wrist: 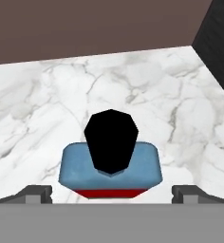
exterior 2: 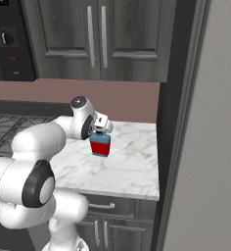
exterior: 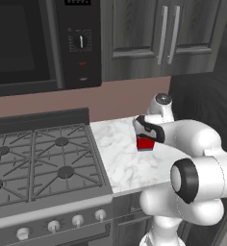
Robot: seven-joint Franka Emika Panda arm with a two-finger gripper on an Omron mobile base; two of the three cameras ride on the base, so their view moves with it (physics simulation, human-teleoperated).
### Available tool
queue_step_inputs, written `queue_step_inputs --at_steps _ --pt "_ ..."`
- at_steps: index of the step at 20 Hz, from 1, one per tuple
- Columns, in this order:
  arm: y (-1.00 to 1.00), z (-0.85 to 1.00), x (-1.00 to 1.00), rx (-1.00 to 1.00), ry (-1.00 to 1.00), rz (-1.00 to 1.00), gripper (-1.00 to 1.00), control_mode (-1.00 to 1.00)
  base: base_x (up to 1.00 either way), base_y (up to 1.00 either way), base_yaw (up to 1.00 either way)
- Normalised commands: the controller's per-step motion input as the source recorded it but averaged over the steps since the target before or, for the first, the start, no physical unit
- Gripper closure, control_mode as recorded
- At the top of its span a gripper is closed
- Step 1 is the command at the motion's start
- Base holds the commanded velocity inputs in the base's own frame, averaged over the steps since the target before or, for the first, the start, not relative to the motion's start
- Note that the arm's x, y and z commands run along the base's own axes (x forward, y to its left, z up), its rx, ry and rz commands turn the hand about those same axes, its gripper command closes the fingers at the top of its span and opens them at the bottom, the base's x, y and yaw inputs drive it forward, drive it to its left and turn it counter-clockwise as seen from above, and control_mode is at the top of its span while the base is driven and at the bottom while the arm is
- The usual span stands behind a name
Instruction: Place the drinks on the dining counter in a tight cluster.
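One of the drinks, a squat red-and-blue bottle (exterior: 145,143) (exterior 2: 100,145) with a black cap, stands upright on the small marble worktop (exterior: 125,166) (exterior 2: 132,169) beside the stove. My gripper (exterior: 147,130) (exterior 2: 102,129) hangs just above it, pointing down. In the hand view the bottle (wrist: 111,163) sits centred between the two fingertips (wrist: 37,192), and the gripper (wrist: 112,192) is open with wide gaps on both sides, not touching it. The dining counter is out of view.
A gas stove (exterior: 38,163) adjoins the worktop on the left, under a black microwave (exterior: 33,43). Dark cabinets (exterior 2: 95,39) hang overhead. A tall dark panel (exterior 2: 172,122) closes the worktop's right end. The brown backsplash (wrist: 99,28) runs behind.
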Motion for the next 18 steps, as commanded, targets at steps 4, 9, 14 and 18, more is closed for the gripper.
queue_step_inputs --at_steps 4,9,14,18 --pt "0.00 -0.07 0.13 0.00 0.01 0.00 -1.00 -1.00 0.00 0.00 0.00" --pt "0.00 -0.08 0.09 0.00 0.00 0.00 -1.00 -1.00 0.00 0.00 0.00" --pt "0.00 -0.09 0.09 0.00 0.00 0.00 -1.00 -1.00 0.00 0.00 0.00" --pt "0.00 -0.09 0.09 0.00 0.00 0.00 -1.00 -1.00 0.00 0.00 0.00"
